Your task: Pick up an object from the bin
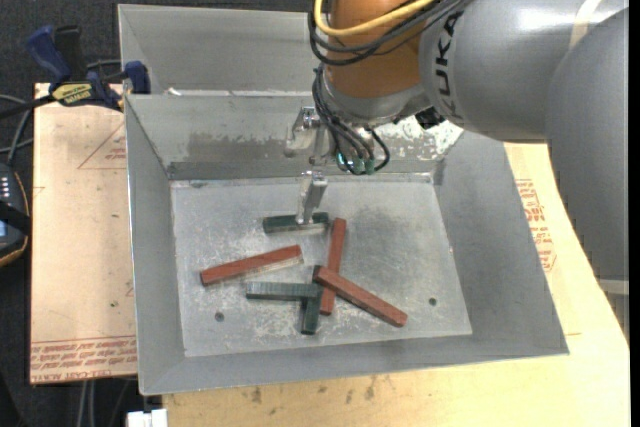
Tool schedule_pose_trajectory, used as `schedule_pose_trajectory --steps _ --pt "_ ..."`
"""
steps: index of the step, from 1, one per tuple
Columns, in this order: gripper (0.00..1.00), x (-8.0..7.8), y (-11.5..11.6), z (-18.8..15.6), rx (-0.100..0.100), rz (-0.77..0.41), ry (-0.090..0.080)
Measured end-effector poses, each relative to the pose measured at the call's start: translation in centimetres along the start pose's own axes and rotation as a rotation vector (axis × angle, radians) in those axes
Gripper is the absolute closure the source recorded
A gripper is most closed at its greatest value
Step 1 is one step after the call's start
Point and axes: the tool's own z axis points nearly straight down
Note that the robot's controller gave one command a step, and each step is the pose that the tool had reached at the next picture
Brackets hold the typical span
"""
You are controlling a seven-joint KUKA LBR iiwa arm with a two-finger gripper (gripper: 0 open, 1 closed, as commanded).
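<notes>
My gripper [309, 211] hangs below the orange cover at the back middle of the bin, its tip right above a short dark green bar [290, 226] that lies flat on the floor. Whether it touches the bar I cannot tell. Just to the right, a red-brown bar [336, 255] lies lengthwise toward the front. A second red-brown bar [250, 266] lies slanted to the front left of the gripper.
Nearer the front, a red-brown bar [362, 298] crosses the lengthwise one beside two dark green bars [278, 291] [312, 311] in a loose heap. The bin's sloping walls rise on all sides, and the arm's big grey body overhangs the right rear.
</notes>
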Motion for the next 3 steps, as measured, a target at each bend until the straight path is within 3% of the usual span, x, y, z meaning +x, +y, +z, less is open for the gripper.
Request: schedule_pose_trajectory --steps 1,2,3 --pt "0.0 -0.2 0.0 -0.5 -0.001 0.002 -0.008" --pt "1.0 1.1 -0.2 11.2 -0.002 -0.035 -0.015" --pt "1.0 1.1 -0.2 11.2 -0.002 -0.035 -0.016"
